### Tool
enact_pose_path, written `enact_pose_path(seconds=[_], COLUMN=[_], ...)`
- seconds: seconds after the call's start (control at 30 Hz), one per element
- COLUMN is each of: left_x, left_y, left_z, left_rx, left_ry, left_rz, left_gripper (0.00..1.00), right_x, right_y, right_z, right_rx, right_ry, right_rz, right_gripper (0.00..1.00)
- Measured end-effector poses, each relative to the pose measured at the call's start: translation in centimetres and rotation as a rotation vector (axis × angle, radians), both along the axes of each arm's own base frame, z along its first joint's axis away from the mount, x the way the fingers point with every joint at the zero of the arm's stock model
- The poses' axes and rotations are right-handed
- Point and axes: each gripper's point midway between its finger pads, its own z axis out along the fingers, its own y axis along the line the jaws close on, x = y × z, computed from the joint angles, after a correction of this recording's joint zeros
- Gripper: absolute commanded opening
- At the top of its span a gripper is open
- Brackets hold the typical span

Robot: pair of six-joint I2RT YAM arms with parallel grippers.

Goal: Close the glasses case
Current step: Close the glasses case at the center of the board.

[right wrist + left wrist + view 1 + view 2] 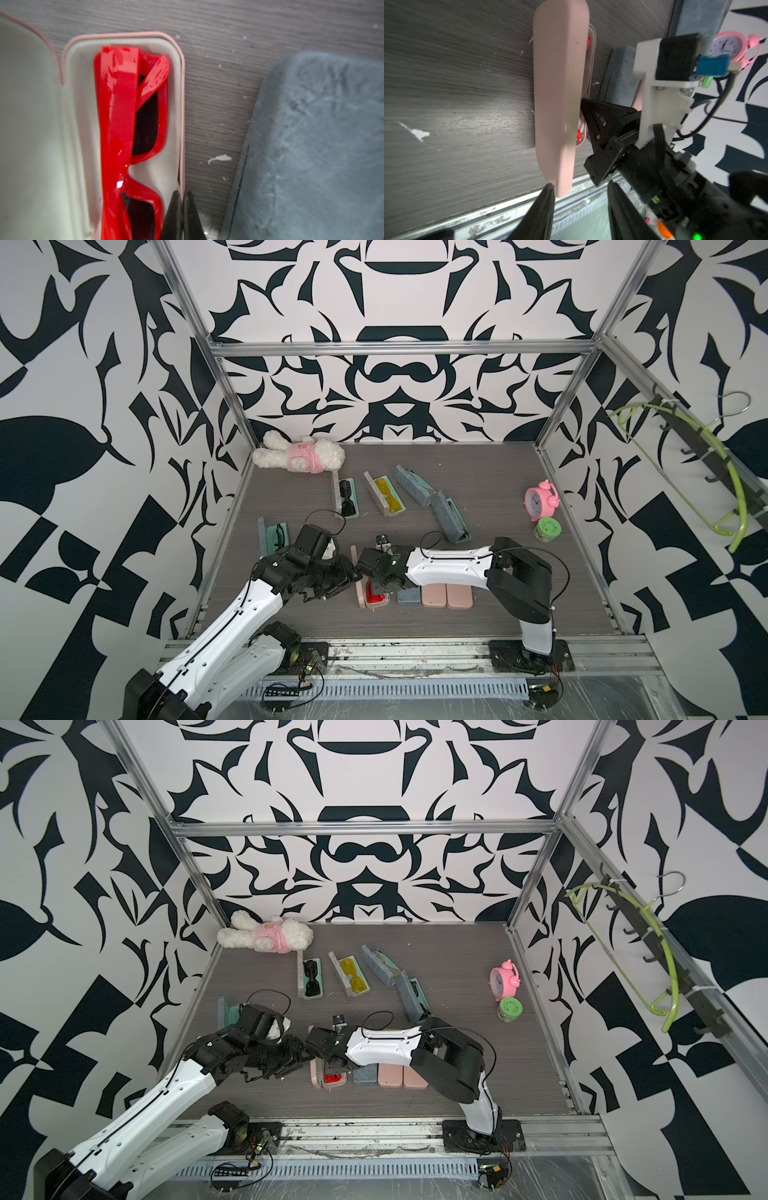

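Two claws work the pink glasses case (183, 104) on the counter. Right claw (182, 194) is pinched shut on the base's side rim, red sunglasses (116, 124) just beside it. Left claw (580, 185) is partly open, holding nothing, w/ one finger at the upright lid (560, 83) end.

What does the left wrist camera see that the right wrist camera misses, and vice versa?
Only the left wrist view: the outside of the raised lid, the pink clock, and the left hand, open at the lid's end. Only the right wrist view: the folded red sunglasses seen plainly in the pale lining. Both: the right hand shut on the rim of the pink case, the grey-blue case, the table.
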Motion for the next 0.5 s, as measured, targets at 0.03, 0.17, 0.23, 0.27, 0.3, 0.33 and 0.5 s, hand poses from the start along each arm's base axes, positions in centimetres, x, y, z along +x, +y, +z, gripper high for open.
enact_pose_path(seconds=[0.03, 0.17, 0.23, 0.27, 0.3, 0.33, 0.5], left_x=[0.0, 0.0, 0.0, 0.0, 0.0, 0.1, 0.3], left_y=[-0.1, -0.1, -0.1, -0.1, 0.0, -0.1, 0.0], left_z=[-0.1, -0.9, -1.3, -1.4, -1.5, -1.5, -1.9], left_rx=[0.0, 0.011, 0.018, 0.023, 0.027, 0.028, 0.043], left_ry=[0.0, 0.012, 0.017, 0.02, 0.02, 0.019, 0.022], left_rz=[-0.002, 0.002, 0.001, 0.002, 0.003, 0.002, 0.004], left_gripper=[0.4, 0.34, 0.32, 0.3, 0.3, 0.3, 0.27], right_x=[0.0, 0.0, 0.0, 0.0, 0.0, 0.0, 0.0], right_y=[0.0, 0.0, 0.0, 0.0, 0.0, 0.0, 0.0], right_z=[0.0, 0.0, 0.0, 0.0, 0.0, 0.0, 0.0], right_rx=[0.002, 0.007, 0.01, 0.011, 0.012, 0.012, 0.012], right_ry=[0.0, -0.002, -0.003, -0.003, -0.004, -0.004, -0.003], right_rz=[0.0, -0.001, -0.001, -0.001, -0.001, -0.001, -0.001], right_gripper=[0.04, 0.03, 0.03, 0.03, 0.03, 0.03, 0.03])
